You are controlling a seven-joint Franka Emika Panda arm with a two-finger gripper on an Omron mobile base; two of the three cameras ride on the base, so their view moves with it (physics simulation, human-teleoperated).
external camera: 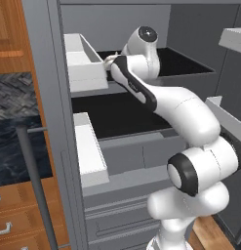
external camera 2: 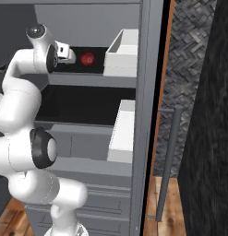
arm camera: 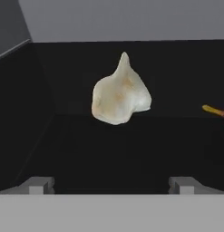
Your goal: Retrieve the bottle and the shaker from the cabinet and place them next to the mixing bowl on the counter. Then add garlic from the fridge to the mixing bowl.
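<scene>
A pale, cream-coloured head of garlic (arm camera: 121, 93) with a pointed tip sits on the dark upper fridge shelf (arm camera: 109, 149), straight ahead of my gripper (arm camera: 111, 185). The gripper is open, its two fingertips (arm camera: 38, 184) spread wide, and it is a short way short of the garlic with nothing between them. From the right base view the gripper (external camera 2: 73, 57) is reaching into the upper shelf of the open fridge. The bottle, the shaker and the mixing bowl are out of view.
A red round fruit (external camera 2: 88, 58) lies on the same shelf just beyond the hand, and a yellow-red tip (arm camera: 216, 110) pokes in at the right. White door bins (external camera 2: 123, 53) (external camera: 86, 63) flank the shelf. The fridge door handle (external camera 2: 168, 161) stands to the right.
</scene>
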